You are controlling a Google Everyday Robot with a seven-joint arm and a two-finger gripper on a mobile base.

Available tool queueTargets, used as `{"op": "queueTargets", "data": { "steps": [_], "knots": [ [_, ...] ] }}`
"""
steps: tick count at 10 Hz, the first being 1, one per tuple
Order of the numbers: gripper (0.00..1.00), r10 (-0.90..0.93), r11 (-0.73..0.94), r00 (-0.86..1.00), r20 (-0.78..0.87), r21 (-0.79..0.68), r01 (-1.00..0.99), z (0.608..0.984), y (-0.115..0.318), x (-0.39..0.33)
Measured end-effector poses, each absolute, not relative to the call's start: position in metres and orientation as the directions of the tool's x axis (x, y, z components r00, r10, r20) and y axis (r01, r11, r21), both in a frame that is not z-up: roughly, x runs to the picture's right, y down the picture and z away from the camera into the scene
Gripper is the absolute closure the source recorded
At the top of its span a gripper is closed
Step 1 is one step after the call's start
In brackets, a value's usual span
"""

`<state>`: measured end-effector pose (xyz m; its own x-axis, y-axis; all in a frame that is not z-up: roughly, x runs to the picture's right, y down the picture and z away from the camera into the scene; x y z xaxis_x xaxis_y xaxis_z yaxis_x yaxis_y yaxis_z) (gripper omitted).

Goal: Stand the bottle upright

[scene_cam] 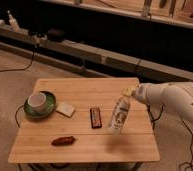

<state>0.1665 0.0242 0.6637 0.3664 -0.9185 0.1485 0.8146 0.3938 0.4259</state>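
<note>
The pale bottle [119,116] with a light label hangs tilted over the right part of the wooden table [85,145], its cap end up and to the right, its base clear above the table top. My gripper [129,94] is at the cap end, at the tip of the white arm [170,99] that comes in from the right. The gripper seems to hold the bottle by its top. The base does not touch the table.
A dark brown bar [95,117] lies left of the bottle. A reddish-brown sausage-shaped thing [63,141] lies near the front edge. A green plate [49,107] with a white cup [37,101] stands at the left, a pale square piece [66,109] beside it. Cables lie on the floor.
</note>
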Motion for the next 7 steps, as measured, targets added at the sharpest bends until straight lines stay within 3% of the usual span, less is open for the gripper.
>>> {"op": "queueTargets", "data": {
  "steps": [4, 7],
  "knots": [
    [1.00, -0.920, 0.386, 0.371, 0.125, 0.448, 0.806, 0.6643, 0.0211, 0.1653],
    [1.00, -0.930, 0.324, 0.364, 0.038, 0.548, 0.771, 0.6601, 0.0171, 0.1602]
  ]
}}
